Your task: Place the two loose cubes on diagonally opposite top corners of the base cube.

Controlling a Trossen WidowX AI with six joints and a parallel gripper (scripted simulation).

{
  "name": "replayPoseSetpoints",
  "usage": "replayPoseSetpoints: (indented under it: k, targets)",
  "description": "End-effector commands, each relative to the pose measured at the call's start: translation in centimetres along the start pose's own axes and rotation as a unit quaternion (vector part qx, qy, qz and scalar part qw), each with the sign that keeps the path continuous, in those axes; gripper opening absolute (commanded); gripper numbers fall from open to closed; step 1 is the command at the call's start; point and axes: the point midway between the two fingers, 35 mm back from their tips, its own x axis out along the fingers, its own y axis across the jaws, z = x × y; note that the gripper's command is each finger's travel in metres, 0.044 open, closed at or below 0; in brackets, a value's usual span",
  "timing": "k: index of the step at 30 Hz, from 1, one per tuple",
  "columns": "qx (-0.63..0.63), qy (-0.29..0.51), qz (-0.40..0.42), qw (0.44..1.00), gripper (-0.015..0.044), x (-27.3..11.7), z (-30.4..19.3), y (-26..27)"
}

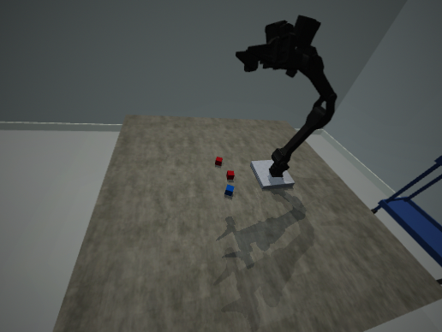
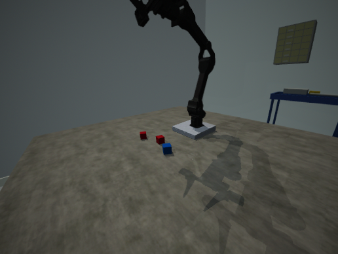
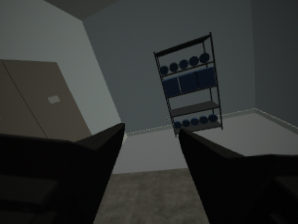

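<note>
Two red cubes and one blue cube stand apart on the table. One red cube (image 1: 218, 161) (image 2: 143, 135) is farthest back. The other red cube (image 1: 230, 174) (image 2: 160, 139) stands between it and the blue cube (image 1: 229, 190) (image 2: 167, 148). All three rest level on the table, and nothing is stacked. No marking shows which cube is fixed. My gripper (image 3: 152, 130) is open and empty, with a clear gap between its fingertips in the wrist view. It is high above the table, far from the cubes. The wrist view shows no cube.
The arm stands on a pale square base plate (image 1: 261, 173) (image 2: 183, 130), to the right of the cubes. The arm's shadow falls on the table (image 1: 141, 222) (image 2: 98, 183) in front. A blue bench (image 1: 413, 218) (image 2: 304, 98) stands beyond the table's right side. The wrist view shows a shelf rack (image 3: 192, 107).
</note>
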Motion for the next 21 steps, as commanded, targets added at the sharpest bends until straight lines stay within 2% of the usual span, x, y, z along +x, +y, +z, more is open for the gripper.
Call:
replayPoseSetpoints:
  k: [1, 11, 21]
  targets:
    - [-0.007, 0.060, -0.060, 0.996, 0.0265, 2.2, -3.4, -4.0]
    - [-0.010, 0.214, -0.191, 0.958, 0.0265, 4.2, -11.8, -13.7]
    - [0.007, 0.371, -0.292, 0.881, 0.0265, 2.0, -20.0, -22.3]
